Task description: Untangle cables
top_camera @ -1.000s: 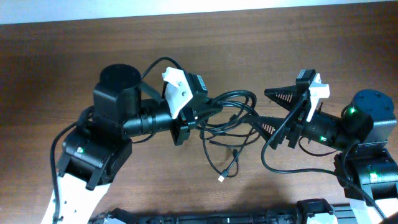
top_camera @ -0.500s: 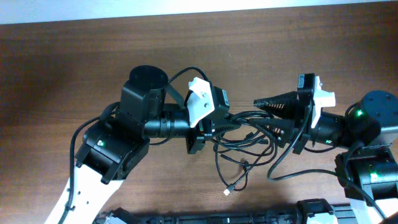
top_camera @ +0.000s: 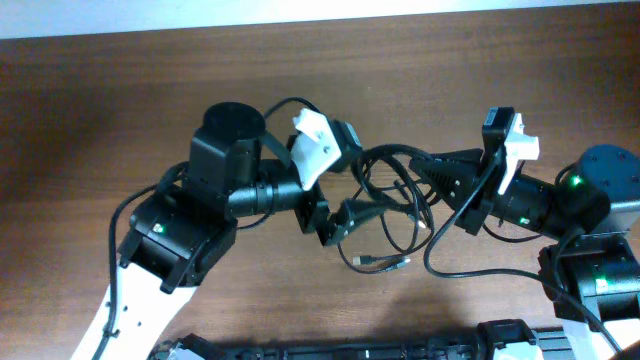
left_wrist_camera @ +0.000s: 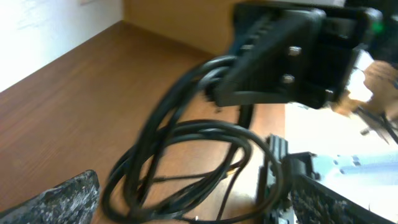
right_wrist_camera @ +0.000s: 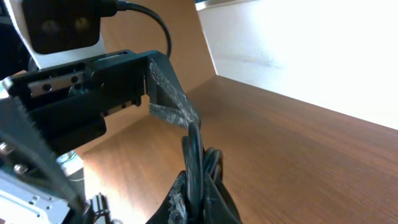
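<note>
1. Left wrist view: the cables [left_wrist_camera: 186, 137] are blurred; the left fingers [left_wrist_camera: 62, 199] are cut off at 7 and 5 o'clock.
2. Right wrist view: the right fingers [right_wrist_camera: 180, 202] are cut off at 6 o'clock.
3. Overhead: the cable plug [top_camera: 380, 262] is too small to identify; the right arm [top_camera: 590, 270] is cropped at 4 o'clock.

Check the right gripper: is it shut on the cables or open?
Shut: the right gripper clamps the cables; in its wrist view the fingers press on the black strands.

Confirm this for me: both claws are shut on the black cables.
Not both. The right claw is shut on the cables, but the left claw is open, its jaws spread wide either side of the loops. The left wrist view shows it.
</note>
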